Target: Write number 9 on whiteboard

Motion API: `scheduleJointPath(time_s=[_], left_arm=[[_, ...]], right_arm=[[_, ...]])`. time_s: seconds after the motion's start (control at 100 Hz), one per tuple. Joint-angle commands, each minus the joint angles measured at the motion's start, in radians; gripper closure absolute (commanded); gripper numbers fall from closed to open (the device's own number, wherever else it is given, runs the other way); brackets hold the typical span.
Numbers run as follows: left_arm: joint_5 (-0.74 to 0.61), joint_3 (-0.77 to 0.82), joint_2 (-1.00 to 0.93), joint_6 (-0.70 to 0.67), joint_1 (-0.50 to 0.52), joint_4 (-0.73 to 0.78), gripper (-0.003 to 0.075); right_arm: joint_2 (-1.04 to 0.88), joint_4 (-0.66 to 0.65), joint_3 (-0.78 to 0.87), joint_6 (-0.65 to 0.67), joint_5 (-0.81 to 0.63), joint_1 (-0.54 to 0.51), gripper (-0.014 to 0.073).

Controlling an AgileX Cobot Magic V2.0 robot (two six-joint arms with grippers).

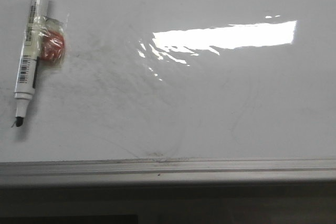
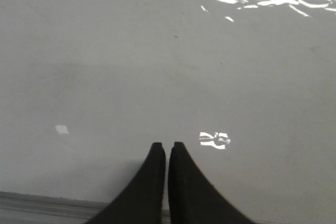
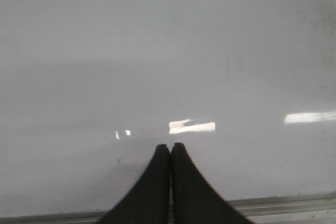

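No number 9 had been drawn: the whiteboard (image 1: pixel 210 108) carried only faint grey smudges and a bright bar of reflected glare. The marker (image 1: pixel 30 45) lay uncapped at the board's far left in the front view, tip toward the near frame, with a small reddish object wrapped in clear tape (image 1: pixel 52 45) fixed to its barrel (what it was could not be told).

Neither arm showed in the front view. Each wrist camera showed its own gripper hanging over bare board near the frame: the left gripper (image 2: pixel 167 148) with fingers nearly pressed together and a thin slit between them, the right gripper (image 3: pixel 170 148) with fingers pressed together, neither holding anything.

By these views the task stood at its very start. The next move would call for one gripper, most likely the left, to spread its fingers, travel to the marker and close on the barrel.

The silver-grey frame edge (image 1: pixel 168 165) bounded the board on the near side; the wide open middle and right of the board offered ample room for the stroke.
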Motion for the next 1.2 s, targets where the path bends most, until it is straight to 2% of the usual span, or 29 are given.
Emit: scheduleJointPath(time_s=[0.0, 1.19], left_arm=[[-0.047, 0.041, -0.028, -0.006, 0.002, -0.001, 0.0741], [-0.062, 0.041, -0.028, -0.006, 0.002, -0.001, 0.0741]], right_arm=[[-0.022, -0.004, 0.009, -0.012, -0.018, -0.005, 0.0663], [-0.022, -0.004, 0.009, -0.012, -0.018, -0.005, 0.0663]])
